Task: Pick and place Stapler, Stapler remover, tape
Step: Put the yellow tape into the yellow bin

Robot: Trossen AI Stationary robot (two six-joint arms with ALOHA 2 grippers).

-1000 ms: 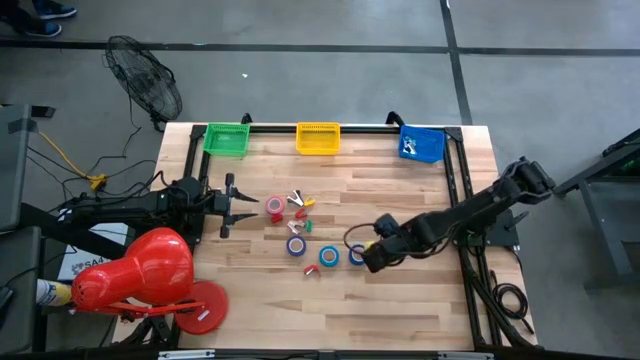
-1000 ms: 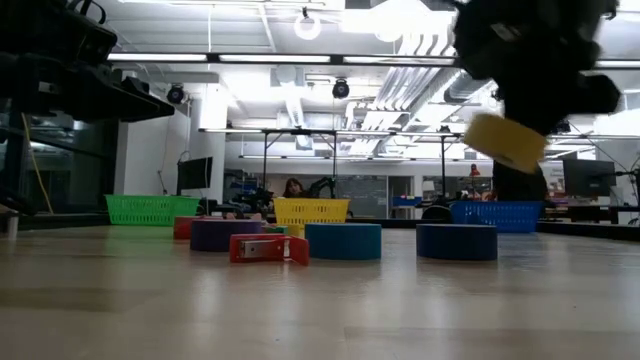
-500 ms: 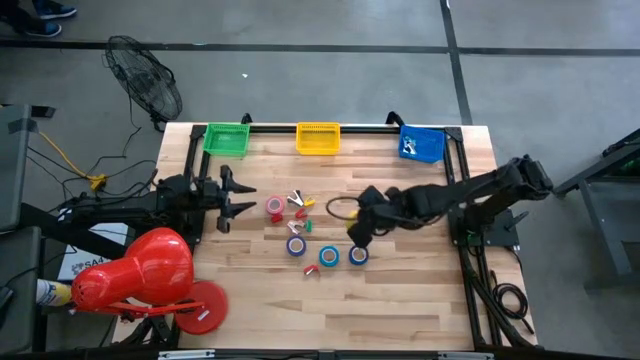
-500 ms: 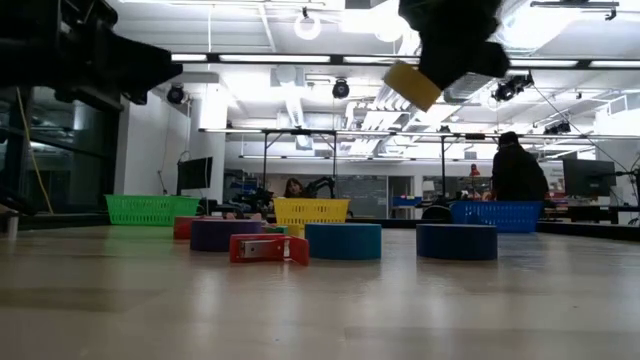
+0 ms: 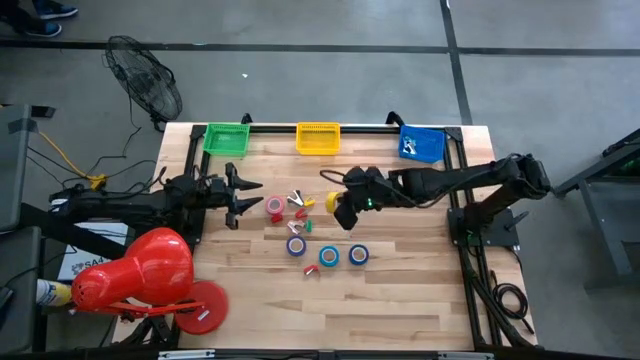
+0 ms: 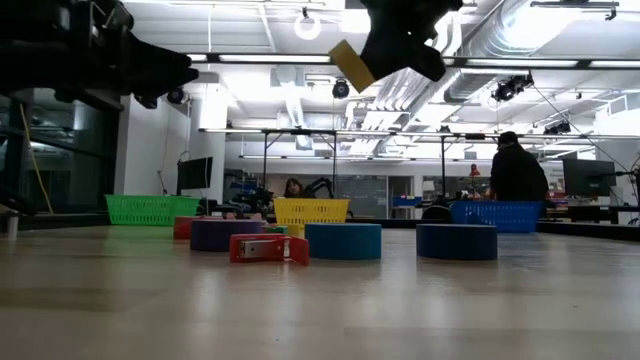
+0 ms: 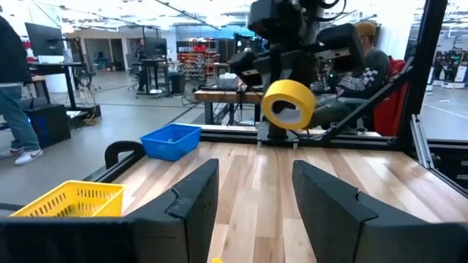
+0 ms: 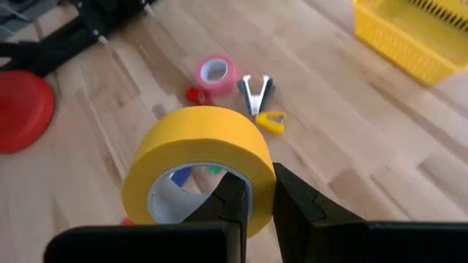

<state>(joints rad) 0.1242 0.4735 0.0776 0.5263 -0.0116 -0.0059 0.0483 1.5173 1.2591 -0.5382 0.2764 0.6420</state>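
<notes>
Carrying the yellow tape roll, the right gripper has moved since a second ago from beside the blue tape rolls toward the yellow basket; it is now above the wood, nearer to the basket, and higher in the low view. Its two dark fingers are clamped on the wall of the roll — one inside the pale core, one outside. The roll is a smooth ring of yellow tape, held in the air and tilted.

The left gripper has come forward a little; its fingers are apart and hold nothing. It hovers on the green basket side of the table, just beside the pink tape roll.

On the table of pale wooden planks, in front of the yellow basket, lie the pink roll, a purple-blue roll and two blue rolls — all small rings with pale cores. Between them are staple removers, of metal with coloured grips. The baskets are plastic mesh; a blue basket stands to the other side of the yellow one.
</notes>
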